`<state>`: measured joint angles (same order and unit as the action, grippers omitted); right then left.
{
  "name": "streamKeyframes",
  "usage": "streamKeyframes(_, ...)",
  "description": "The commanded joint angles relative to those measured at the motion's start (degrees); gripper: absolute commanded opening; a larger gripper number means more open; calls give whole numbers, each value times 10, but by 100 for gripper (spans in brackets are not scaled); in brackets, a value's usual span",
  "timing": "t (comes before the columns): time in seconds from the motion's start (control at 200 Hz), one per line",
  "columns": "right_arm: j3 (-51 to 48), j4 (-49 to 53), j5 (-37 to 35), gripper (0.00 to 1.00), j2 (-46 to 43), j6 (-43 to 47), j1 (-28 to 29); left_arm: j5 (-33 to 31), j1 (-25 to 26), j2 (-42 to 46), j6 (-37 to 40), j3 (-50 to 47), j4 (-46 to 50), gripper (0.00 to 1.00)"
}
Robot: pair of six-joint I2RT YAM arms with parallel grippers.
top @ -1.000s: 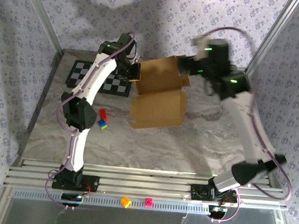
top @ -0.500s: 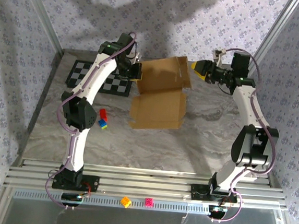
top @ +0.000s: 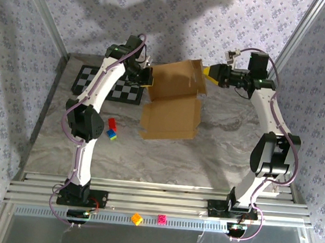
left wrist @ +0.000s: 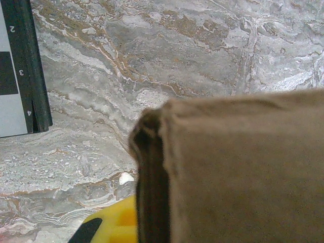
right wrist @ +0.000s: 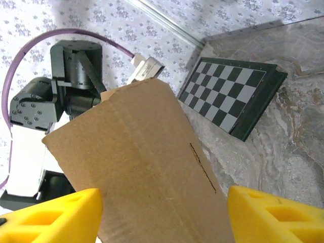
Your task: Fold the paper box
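Cardboard status: the paper box (top: 172, 102) sits mid-worktop (top: 216, 154), partly folded. Its near panel lies flat on the marble and its far panel is tipped up toward the back wall. I've got the left gripper (top: 147, 76) clamped tight on the left edge of that raised panel. On the left wrist feed the cardboard sits right up against a yellow fingertip (left wrist: 109, 228). On the other side, the right gripper (top: 213, 75) hangs just off the panel's right edge with its jaws wide apart, and from above I can't tell if it touches. The right wrist feed shows both yellow fingers (right wrist: 50, 217) spread at the bottom corners, with the raised panel ahead of them and nothing pinched. A checkerboard mat (top: 106, 85) lies left of the box, partly under the left arm. Small coloured blocks (top: 112, 128) sit on the worktop left of the flat panel, apart from it.
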<state>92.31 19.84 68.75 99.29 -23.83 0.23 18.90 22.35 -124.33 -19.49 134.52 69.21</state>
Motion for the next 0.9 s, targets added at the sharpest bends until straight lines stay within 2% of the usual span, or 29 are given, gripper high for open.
streamKeyframes(0.0,38,74,-8,67,20,64,11,20,-2,-11,7,1,2,0)
streamKeyframes(0.17,78,136,-46,61,34,117,27,24,-2,-8,7,0,6,0)
streamKeyframes(0.275,98,172,-85,53,37,142,41,25,-1,-7,6,0,6,0)
streamKeyframes(0.895,135,263,-343,52,13,223,124,17,2,-8,-5,10,11,0)
